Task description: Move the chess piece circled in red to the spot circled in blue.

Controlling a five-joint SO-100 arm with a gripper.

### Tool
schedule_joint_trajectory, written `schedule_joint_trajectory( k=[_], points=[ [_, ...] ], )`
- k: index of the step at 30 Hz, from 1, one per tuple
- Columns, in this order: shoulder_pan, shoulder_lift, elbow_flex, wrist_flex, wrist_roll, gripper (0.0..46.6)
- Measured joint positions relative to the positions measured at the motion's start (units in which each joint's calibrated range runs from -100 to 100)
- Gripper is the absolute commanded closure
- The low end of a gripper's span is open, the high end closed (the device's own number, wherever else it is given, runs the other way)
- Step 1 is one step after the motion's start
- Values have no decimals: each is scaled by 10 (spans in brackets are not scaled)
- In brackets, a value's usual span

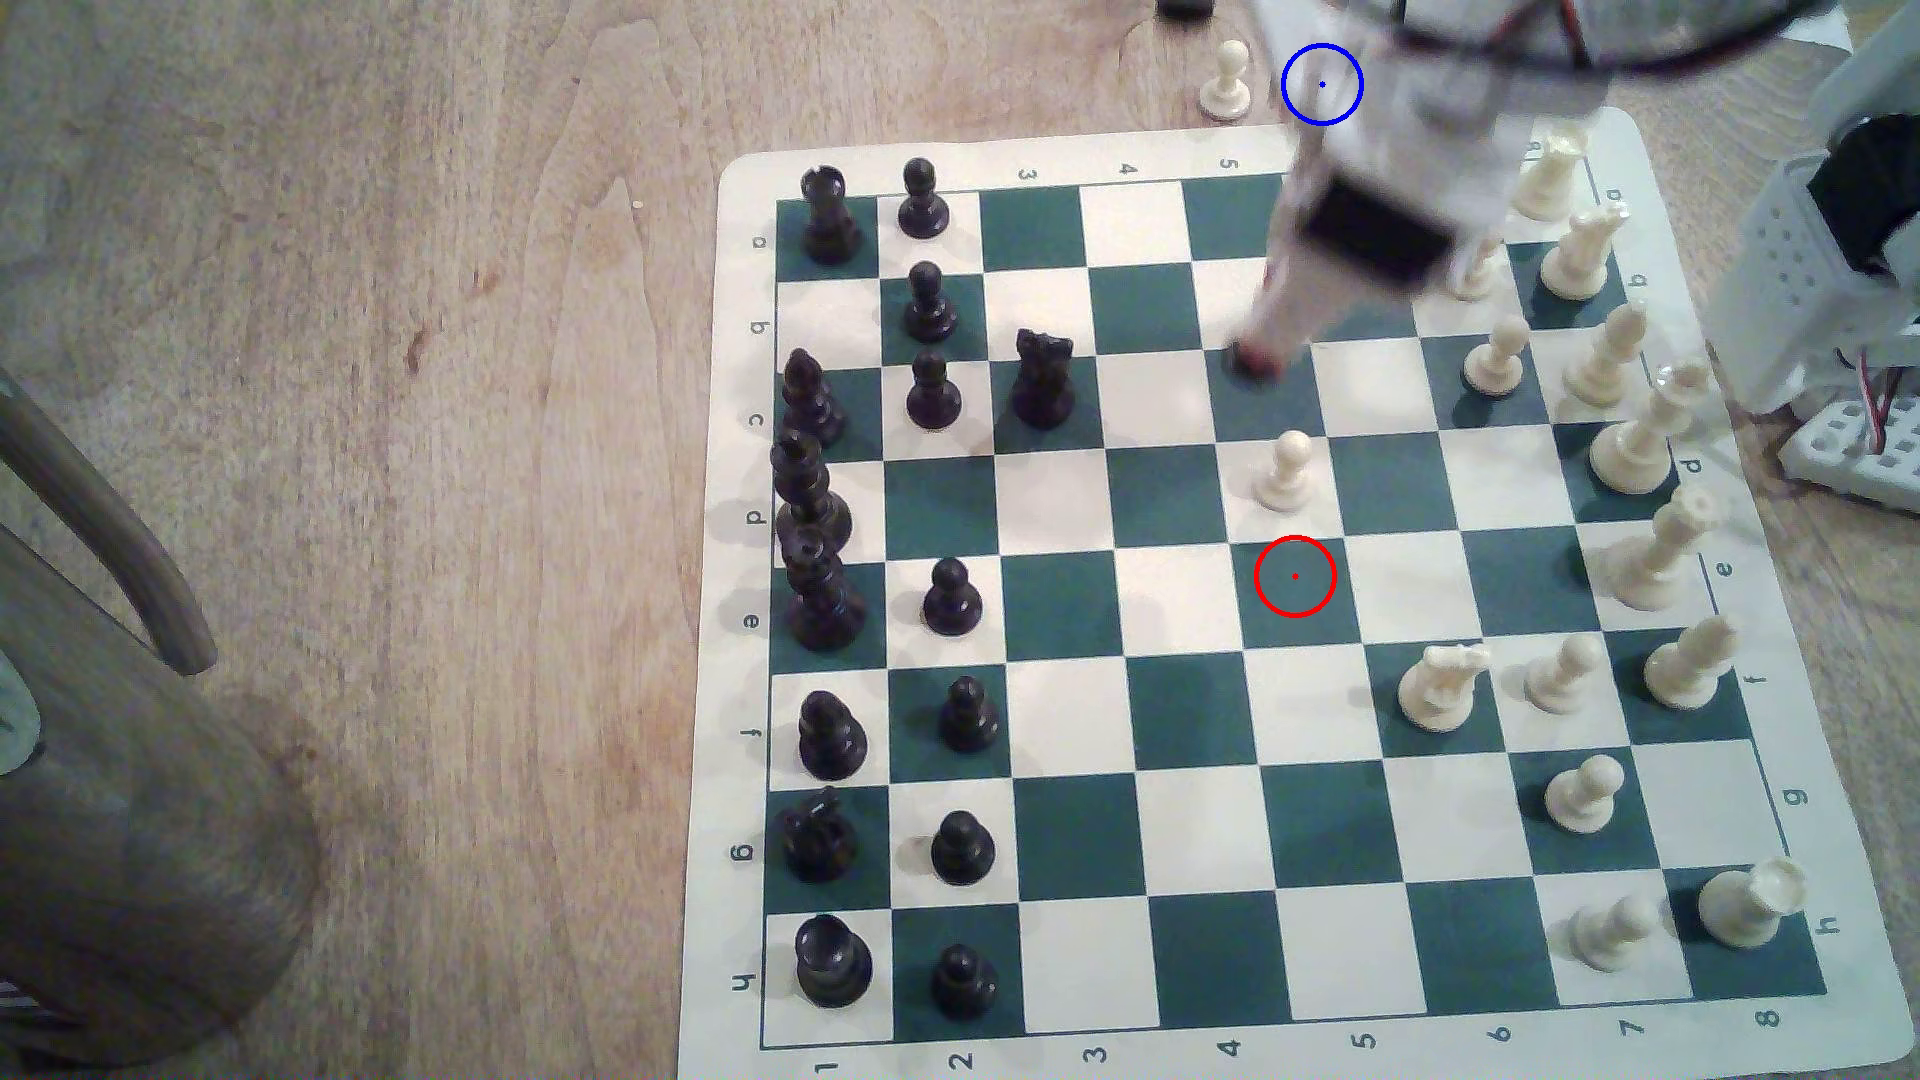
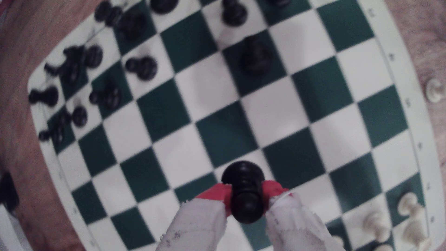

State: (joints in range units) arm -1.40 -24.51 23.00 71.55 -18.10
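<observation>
Gripping the black pawn [image 2: 244, 190], the jaws [image 2: 246, 195] are shut tight on it in the wrist view. The 2 red tips [image 2: 213, 193] press on the pawn from both sides, right at its thin neck. The pawn's round head sits back between the white fingers [image 2: 198, 226], and its wide round base sticks out past the red tips. The pawn hangs over the green and white chess board [image 2: 313, 135], and it does not touch the board.

In the exterior view, the arm [image 1: 1382, 177] comes down from the top and looks blurry. The jaws' red tip [image 1: 1259, 358] is low over a green square in row c, with a dark blur there that seems to be the pawn [image 1: 1242, 363]. A white pawn [image 1: 1286, 473] stands 1 square below it in that view, in row d. The red ring [image 1: 1295, 576] sits on a bare green square in row e, just below that white pawn.

The blue ring [image 1: 1322, 84] is off the board, over the table [image 1: 416, 415] near the top edge of the board, and the blurry arm partly covers it. Another white pawn [image 1: 1227, 81] stands on the table just to the exterior view's left of the blue ring. The black pawn is well apart from the blue ring.
</observation>
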Motion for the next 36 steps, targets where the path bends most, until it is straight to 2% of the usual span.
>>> schedule_joint_trajectory(
  k=[1, 3, 5, 6, 7, 9, 10, 15, 21, 36],
  points=[
    [46, -28, 0, 14, 11, 463],
    [86, -54, 2, 25, 21, 463],
    [125, -84, 23, 33, 42, 463],
    [177, -102, 42, 35, 54, 463],
    [200, -107, 47, 35, 61, 463],
    [230, -116, 66, 35, 74, 463],
    [263, -120, 78, 35, 84, 463],
    [320, -122, 99, 35, 97, 463],
    [350, -101, 110, 9, 105, 463],
    [372, 101, 89, -88, 106, 463]
  ],
)
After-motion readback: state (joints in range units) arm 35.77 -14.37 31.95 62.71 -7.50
